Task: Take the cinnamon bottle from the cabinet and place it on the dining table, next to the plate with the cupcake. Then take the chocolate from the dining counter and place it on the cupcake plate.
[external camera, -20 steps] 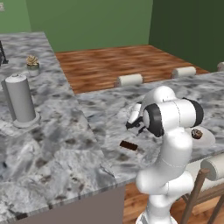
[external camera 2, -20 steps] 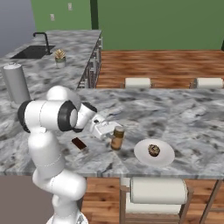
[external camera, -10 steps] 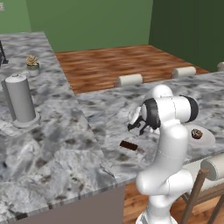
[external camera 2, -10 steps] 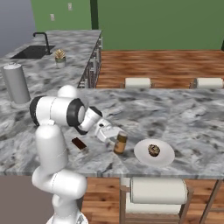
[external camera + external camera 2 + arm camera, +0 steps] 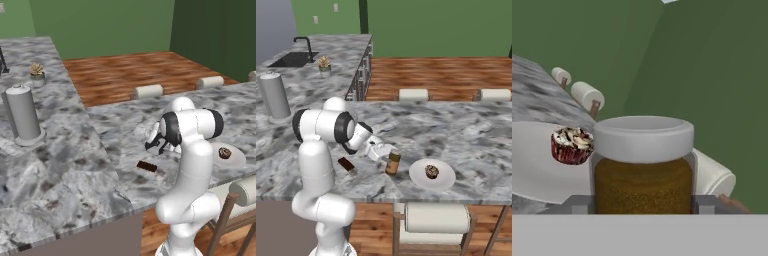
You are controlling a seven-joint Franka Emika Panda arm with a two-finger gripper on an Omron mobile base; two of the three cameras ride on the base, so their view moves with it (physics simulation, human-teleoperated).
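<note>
In the left base view the arm's white upper link covers the cinnamon bottle and the left part of the plate (image 5: 235,159). In the hand view the cinnamon bottle (image 5: 643,165) is cut off at the bottom, so its base and whether it rests on the dining table (image 5: 542,97) cannot be told. The bottle hides part of the plate there. The gripper (image 5: 382,152) fingertips in the right base view are too small to separate from the bottle (image 5: 392,163).

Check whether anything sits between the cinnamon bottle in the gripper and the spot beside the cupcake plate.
Nothing visible does. The cinnamon bottle sits between the gripper's fingers at the marble dining table, just left of the plate holding the cupcake. The chocolate lies on the bottle's other side.
</note>
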